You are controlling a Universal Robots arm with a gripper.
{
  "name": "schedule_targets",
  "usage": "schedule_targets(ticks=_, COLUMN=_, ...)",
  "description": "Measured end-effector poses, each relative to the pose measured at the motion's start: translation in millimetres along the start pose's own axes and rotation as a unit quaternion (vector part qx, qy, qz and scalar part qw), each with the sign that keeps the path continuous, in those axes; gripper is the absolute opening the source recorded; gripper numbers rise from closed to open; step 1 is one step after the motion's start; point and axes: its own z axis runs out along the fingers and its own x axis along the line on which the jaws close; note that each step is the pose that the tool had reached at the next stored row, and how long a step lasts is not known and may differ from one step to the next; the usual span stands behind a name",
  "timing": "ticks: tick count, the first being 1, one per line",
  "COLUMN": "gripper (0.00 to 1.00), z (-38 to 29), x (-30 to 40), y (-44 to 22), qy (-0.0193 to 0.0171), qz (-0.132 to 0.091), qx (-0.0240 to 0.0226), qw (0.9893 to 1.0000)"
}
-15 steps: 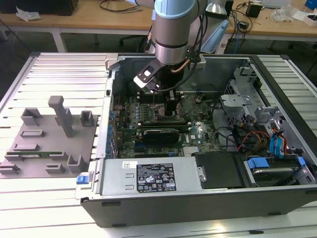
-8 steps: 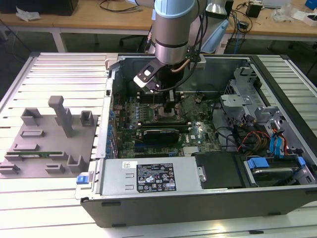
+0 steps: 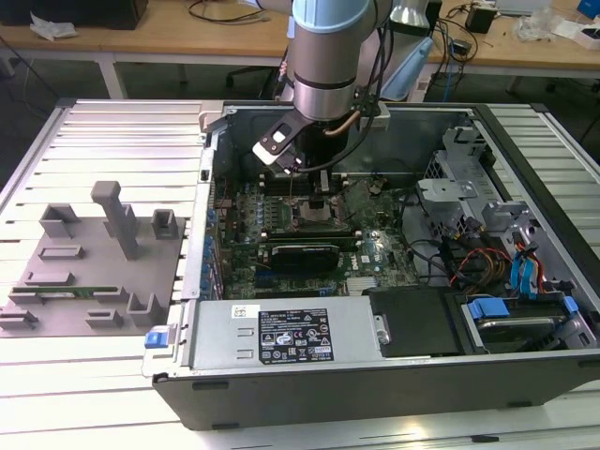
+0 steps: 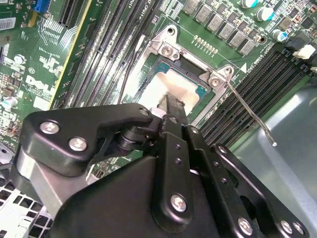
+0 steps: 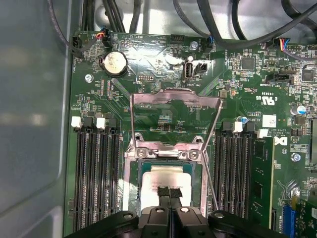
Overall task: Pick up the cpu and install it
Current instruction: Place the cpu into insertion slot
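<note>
cpu (image 5: 153, 178) lay flat in the socket (image 5: 132, 191), silver lid up; seated but not locked in, I'd judge

gripper (image 5: 169, 191) was pinched narrow, both fingers (image 5: 162, 194) pressed together with nothing between them. Tips were on or just above the cpu lid, couldn't tell which. Probably closed so the tips fit inside the socket opening

load plate (image 5: 176, 94) stood hinged up and the levers were swung free, which is why the socket was open to take the chip

case (image 3: 375, 384) lay on its side, cover off, so the arm (image 3: 323, 56) could come straight down. In the exterior view the gripper sat toward 10 o'clock of the case's middle

fixture plate (image 3: 84, 272) lay at 9 o'clock from the case with a green memory stick (image 3: 66, 292) parked on it, likely parts staging

counts: 1 cpu, 1 socket, 1 load plate, 2 levers, 2 fingers, 2 banks of memory slots (image 5: 99, 168) flanking the socket, 1 coin cell (image 5: 114, 62), 1 fixture plate, 1 memory stick on it
</note>
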Motion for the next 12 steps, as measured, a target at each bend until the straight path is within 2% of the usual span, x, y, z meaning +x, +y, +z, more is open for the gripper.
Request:
schedule_targets(ticks=10, gripper=0.11, z=8.1, x=0.1, y=0.4, qy=-0.0001, qz=0.000, qx=0.0000, qw=1.0000)
schedule_targets(ticks=12, gripper=0.11, z=11.4, x=0.3, y=0.4, qy=0.0000, qz=0.000, qx=0.0000, qw=1.0000)
